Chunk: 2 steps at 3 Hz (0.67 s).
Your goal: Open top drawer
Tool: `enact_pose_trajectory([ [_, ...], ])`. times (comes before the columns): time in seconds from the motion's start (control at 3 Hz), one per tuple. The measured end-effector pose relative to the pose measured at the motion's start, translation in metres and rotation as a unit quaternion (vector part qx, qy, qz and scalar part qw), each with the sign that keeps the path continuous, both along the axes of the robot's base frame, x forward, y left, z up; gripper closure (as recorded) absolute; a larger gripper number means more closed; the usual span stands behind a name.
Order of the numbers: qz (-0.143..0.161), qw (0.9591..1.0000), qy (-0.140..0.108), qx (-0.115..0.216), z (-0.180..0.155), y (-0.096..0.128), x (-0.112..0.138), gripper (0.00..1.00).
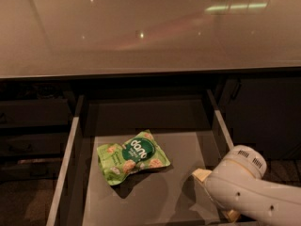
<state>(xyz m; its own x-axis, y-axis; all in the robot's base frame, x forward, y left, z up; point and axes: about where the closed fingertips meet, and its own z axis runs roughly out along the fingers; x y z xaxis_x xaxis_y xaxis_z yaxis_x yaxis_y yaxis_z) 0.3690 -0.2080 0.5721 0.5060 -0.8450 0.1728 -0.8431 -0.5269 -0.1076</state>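
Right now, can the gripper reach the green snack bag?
Probably yes: the top drawer is pulled out, the snack bag lies uncovered on its floor, and the gripper sits to its right, nothing between.

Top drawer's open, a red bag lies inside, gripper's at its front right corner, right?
No: the bag is green, not red. The camera view shows it lying in the open top drawer, gripper at the front right corner.
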Motion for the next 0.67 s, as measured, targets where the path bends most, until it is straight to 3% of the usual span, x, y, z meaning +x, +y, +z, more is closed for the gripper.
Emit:
enact_pose_trajectory([
  [0.33, -0.007, 1.0, 0.002, -0.005, 0.0, -0.004, -0.006, 0.0],
  [0.67, -0.01, 0.9998, 0.005, 0.015, 0.006, -0.005, 0.007, 0.0],
])
